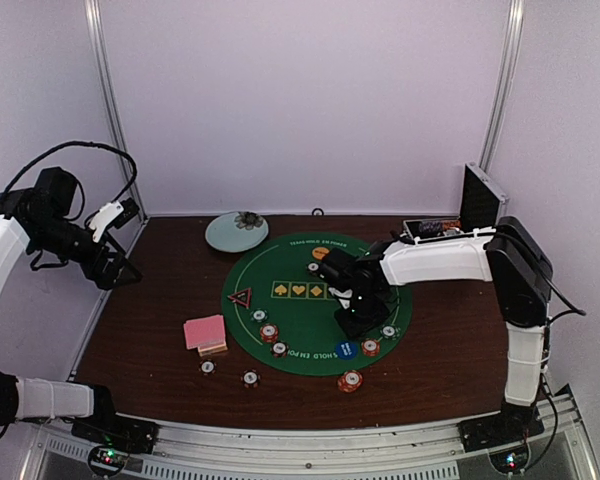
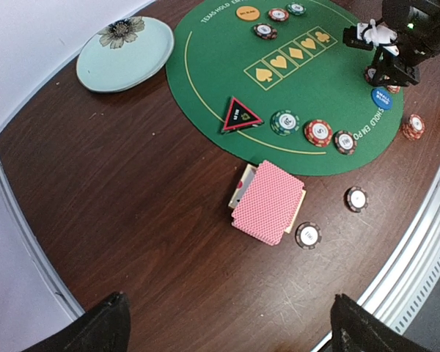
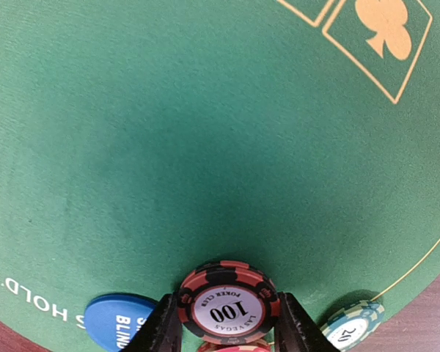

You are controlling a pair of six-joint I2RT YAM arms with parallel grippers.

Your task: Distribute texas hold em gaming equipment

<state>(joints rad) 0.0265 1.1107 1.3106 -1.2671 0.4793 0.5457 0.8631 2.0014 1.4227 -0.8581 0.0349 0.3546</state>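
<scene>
Now, table [image 1: 150, 300]: dark wood, carrying the round mat and the loose pieces around it.
Green mat [image 1: 270, 270]: middle of the table, a little toward my right side; most of the chips lie on it.
Right arm [image 1: 430, 260]: reaches in from the right, low over the mat's near-right part.
Left pincer [image 1: 118, 262]: spread as wide as it goes, holding nothing, hanging high by the table's left edge and well apart from the mat.
Pink-backed cards [image 2: 268, 202]: a pile on bare wood just off the mat's near-left rim, nearer my left arm than my right.
Right pincer [image 3: 227, 323]: partly closed, one finger on each side of a single chip.
Red-and-black chip [image 3: 227, 304]: flat, its 100 face up, squarely between my fingers over the mat's near-right part; being round, it has no long axis to line up with.
Blue disc [image 3: 117, 319]: just beside the chip, on the left of my wrist view.
Green chip [image 3: 350, 330]: near the chip on the other side, by the mat's rim.
Lifted or resting: I cannot tell; a red edge shows beneath the chip.
Way out: I judge a straight lift is needed, since both sides are crowded and only the felt ahead lies free.
</scene>
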